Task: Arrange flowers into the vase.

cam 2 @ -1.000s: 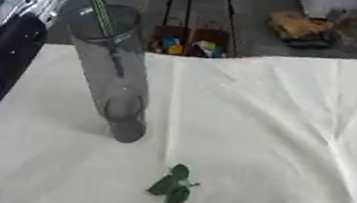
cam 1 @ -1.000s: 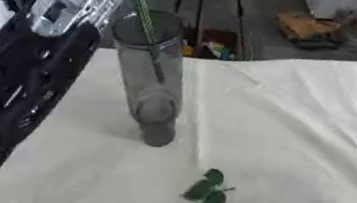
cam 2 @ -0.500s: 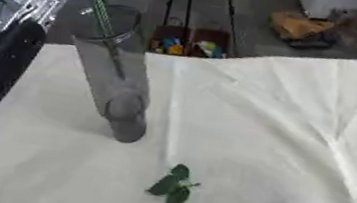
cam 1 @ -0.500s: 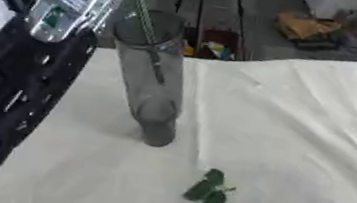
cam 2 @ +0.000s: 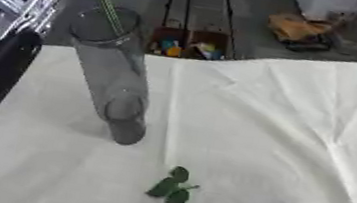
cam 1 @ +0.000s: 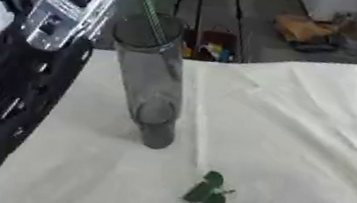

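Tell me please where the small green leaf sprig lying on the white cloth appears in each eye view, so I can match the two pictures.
Left eye view: the small green leaf sprig lies low, right of centre, below and right of the tall clear glass vase.
Right eye view: the sprig lies low, at about the centre.
Shared landmark: the vase, standing on the white cloth, with a thin green stem in it.

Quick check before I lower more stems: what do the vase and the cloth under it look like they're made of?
The vase looks like clear, grey-tinted glass or hard plastic: the green stem shows through its wall, and the base looks thicker and darker. Which of the two, I cannot tell. The tablecloth looks like matte cream woven fabric, with fold creases and soft wrinkles.
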